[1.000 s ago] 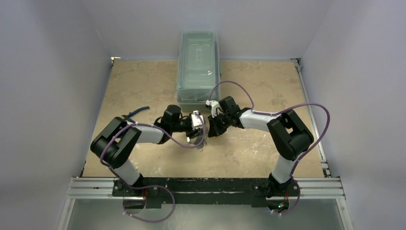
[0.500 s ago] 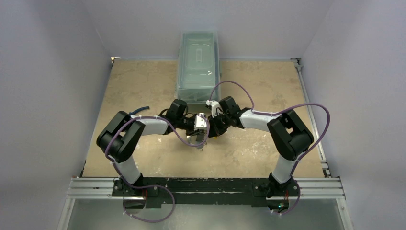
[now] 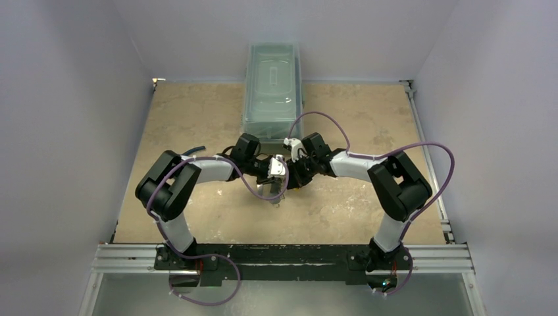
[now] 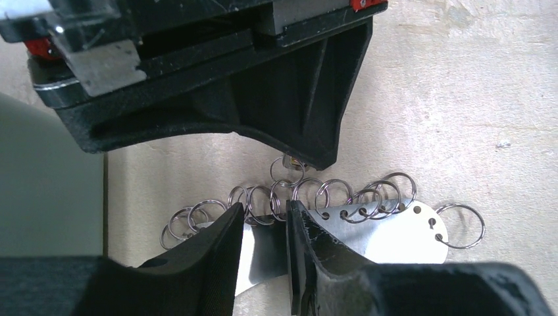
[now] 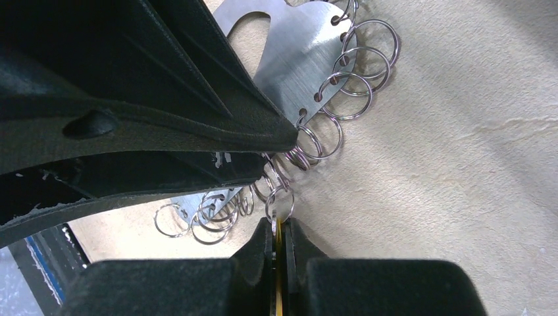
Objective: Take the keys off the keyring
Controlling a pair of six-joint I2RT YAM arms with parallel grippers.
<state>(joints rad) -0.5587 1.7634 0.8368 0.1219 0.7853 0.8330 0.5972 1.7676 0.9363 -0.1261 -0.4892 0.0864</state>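
Note:
The keyring shows as a flat silvery plate (image 4: 395, 230) lying on the table, with holes along its edge that carry several small split rings (image 4: 329, 194). It also shows in the right wrist view (image 5: 296, 59). My left gripper (image 4: 263, 210) has its jaws a little apart, with the tips set down on the plate. My right gripper (image 5: 279, 227) is shut on the yellow-headed key (image 5: 278, 283), which hangs from one small ring (image 5: 267, 203) at the plate's edge. The silvery keys are not in view. In the top view the left gripper (image 3: 273, 172) and right gripper (image 3: 293, 176) meet tip to tip.
A clear lidded plastic bin (image 3: 273, 85) stands at the back middle, just behind the grippers. The blue-handled pliers (image 3: 192, 152) lie behind the left arm. Grey walls close in both sides of the tan tabletop (image 3: 368, 210).
The left arm has shifted only slightly, turning its gripper and closing its jaws partway. The right arm has stayed put, still shut on the yellow key.

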